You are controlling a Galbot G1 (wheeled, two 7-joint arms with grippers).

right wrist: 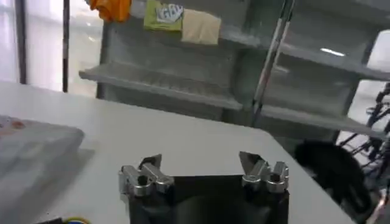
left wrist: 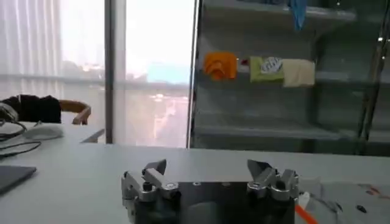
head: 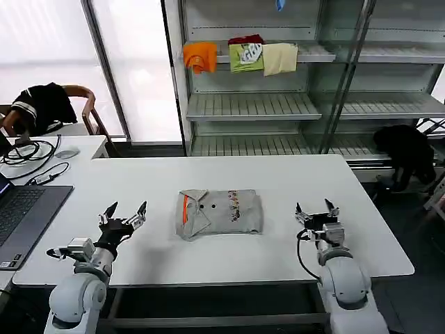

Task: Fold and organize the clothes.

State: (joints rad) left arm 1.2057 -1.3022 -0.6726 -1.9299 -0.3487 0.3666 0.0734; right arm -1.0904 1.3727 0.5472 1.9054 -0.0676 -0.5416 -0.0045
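shirt (head: 221,213) folded, mid tabletop (head: 292,181), long axis across, collar toward left | left claw (head: 124,216) spread, empty, slightly nearer | right claw (head: 314,212) spread, empty | shirt lies between them, apart from both

Light grey shirt (head: 221,213) (orange collar band, multicoloured print) on white table (head: 278,181).

No legible text; white print on green garment (head: 246,56) on shelf unreadable.
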